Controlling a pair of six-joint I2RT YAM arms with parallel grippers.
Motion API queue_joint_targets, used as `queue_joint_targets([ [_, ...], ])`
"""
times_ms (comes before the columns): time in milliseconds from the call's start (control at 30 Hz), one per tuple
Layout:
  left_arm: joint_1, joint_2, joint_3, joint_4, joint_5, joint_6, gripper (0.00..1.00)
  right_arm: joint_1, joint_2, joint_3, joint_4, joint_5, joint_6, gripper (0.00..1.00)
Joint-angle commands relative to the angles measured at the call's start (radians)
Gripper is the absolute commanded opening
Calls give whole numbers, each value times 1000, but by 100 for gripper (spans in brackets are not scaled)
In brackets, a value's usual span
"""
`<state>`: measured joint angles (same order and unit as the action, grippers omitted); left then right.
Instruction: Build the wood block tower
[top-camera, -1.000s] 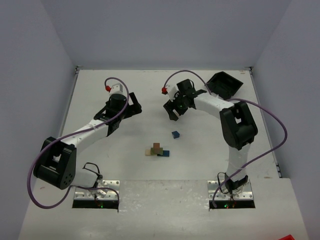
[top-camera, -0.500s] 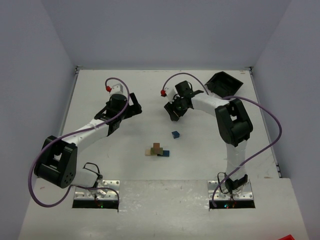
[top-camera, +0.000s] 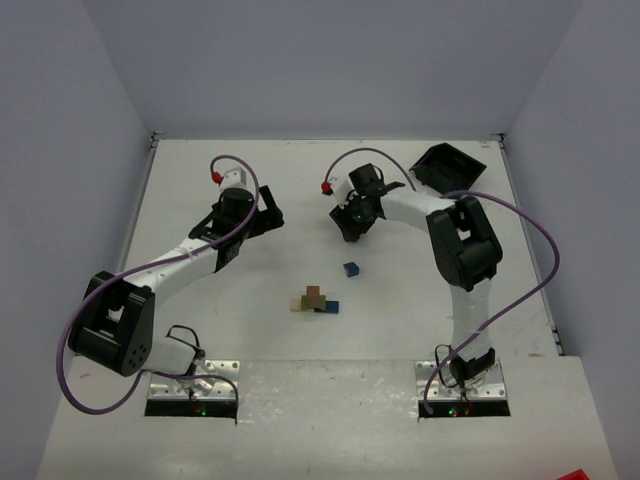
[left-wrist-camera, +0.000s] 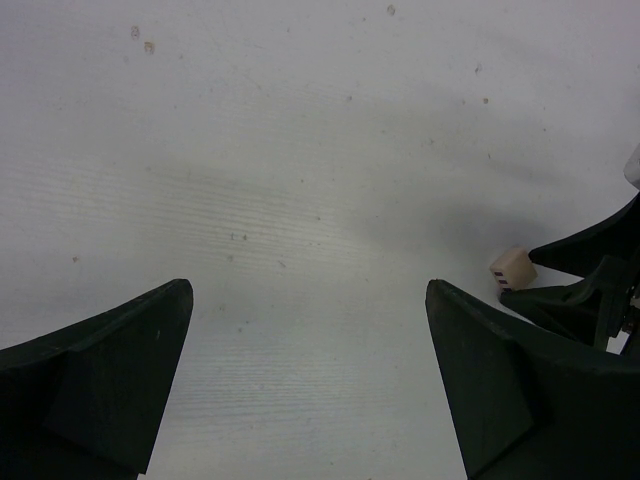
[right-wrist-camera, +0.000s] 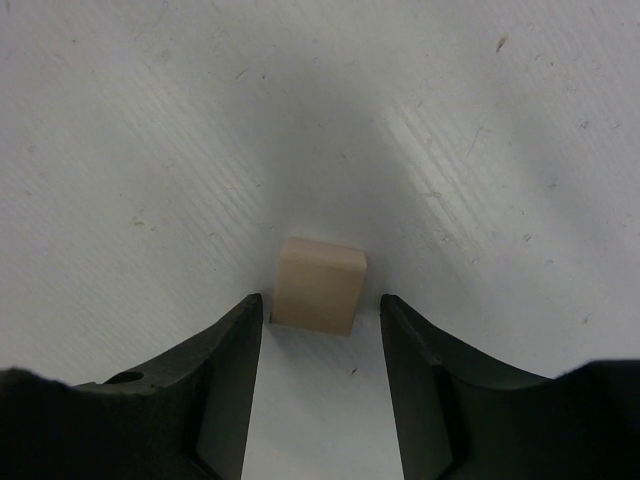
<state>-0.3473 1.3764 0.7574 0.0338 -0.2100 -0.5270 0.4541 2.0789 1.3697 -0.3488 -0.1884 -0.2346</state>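
Note:
The wood block tower (top-camera: 314, 300) is a low cluster at centre front: a pale tan, an olive green and a dark blue block in a row, with a reddish brown one on top. A loose dark blue block (top-camera: 350, 269) lies behind it. My right gripper (top-camera: 346, 224) is low over the table. In the right wrist view it (right-wrist-camera: 320, 303) is open, its jaws on either side of a pale tan block (right-wrist-camera: 320, 283) with small gaps. My left gripper (top-camera: 266, 216) is open and empty (left-wrist-camera: 308, 292). The tan block also shows in the left wrist view (left-wrist-camera: 512, 268).
A black plastic bin (top-camera: 449, 167) lies tilted at the back right, behind the right arm. The right gripper's dark fingers (left-wrist-camera: 590, 275) show at the right edge of the left wrist view. White walls close in the table's back and sides.
My right gripper has settled lower, and its arm has folded closer. The left arm and the blocks have not moved.

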Motion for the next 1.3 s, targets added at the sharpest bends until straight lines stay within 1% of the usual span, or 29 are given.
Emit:
queue_joint_targets([
  [0,7,0,28,43,-8,10,100,-1,2,18,49,22,24,49],
  [100,7,-1,28,43,-10,10,100,0,-16,-6,77,5,24,38],
  [167,7,-1,28,43,-8,10,100,0,-43,-24,90,-33,18,30],
  [300,7,-3,28,43,-6,10,100,11,-114,-50,100,-79,3,23],
  [400,7,-6,23,43,-3,10,100,37,-192,-48,63,-77,-18,23],
  [500,7,-16,19,43,4,10,100,68,-302,-55,31,-108,-46,22],
  [633,7,-34,8,49,14,12,100,170,-462,-133,26,-99,-132,21],
  [700,7,-41,6,49,15,11,100,212,-509,-156,14,-97,-156,21],
  [767,7,-49,2,45,7,11,100,277,-574,-179,-28,-122,-180,22],
  [800,7,-52,1,44,6,12,100,282,-579,-181,-32,-126,-181,22],
  [900,7,-70,-9,43,-4,10,100,350,-621,-200,-77,-135,-172,22],
  [933,7,-71,-10,44,-5,10,100,354,-623,-201,-78,-124,-170,22],
  [1033,7,-77,-10,35,-30,9,100,430,-656,-246,-84,-95,-166,22],
  [1267,7,-77,-10,34,-29,9,100,469,-650,-251,-116,-114,-135,26],
])
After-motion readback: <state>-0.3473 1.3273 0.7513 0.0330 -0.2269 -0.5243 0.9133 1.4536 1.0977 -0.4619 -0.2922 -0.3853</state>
